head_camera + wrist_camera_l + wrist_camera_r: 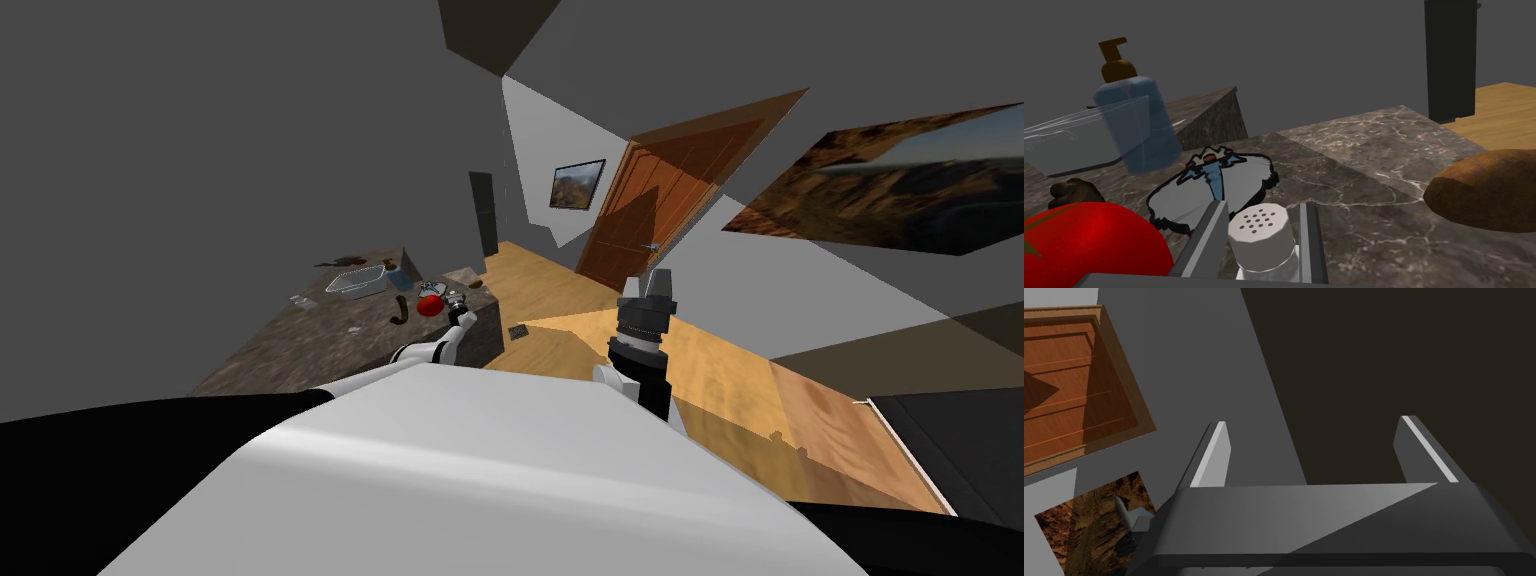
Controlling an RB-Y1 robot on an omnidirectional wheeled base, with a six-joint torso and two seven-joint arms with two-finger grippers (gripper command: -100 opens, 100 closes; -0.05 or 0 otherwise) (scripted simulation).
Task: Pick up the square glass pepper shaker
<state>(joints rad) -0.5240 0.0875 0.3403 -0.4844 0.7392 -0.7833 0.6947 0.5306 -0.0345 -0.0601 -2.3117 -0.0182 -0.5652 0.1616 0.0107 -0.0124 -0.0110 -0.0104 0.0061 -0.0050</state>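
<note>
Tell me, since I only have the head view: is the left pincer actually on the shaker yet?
Observer: Yes. The left wrist view shows the left pincer with both fingers against the shaker, just under its white holed cap.
Operator: Anything crowding it?
Observer: A tomato sits close outside one finger, and a brown loaf lies farther off on the other side.
Operator: And the other arm?
Observer: The right pincer is open, with nothing between its fingers.

Head high above counter (330, 345), left wrist close over same counter
</note>
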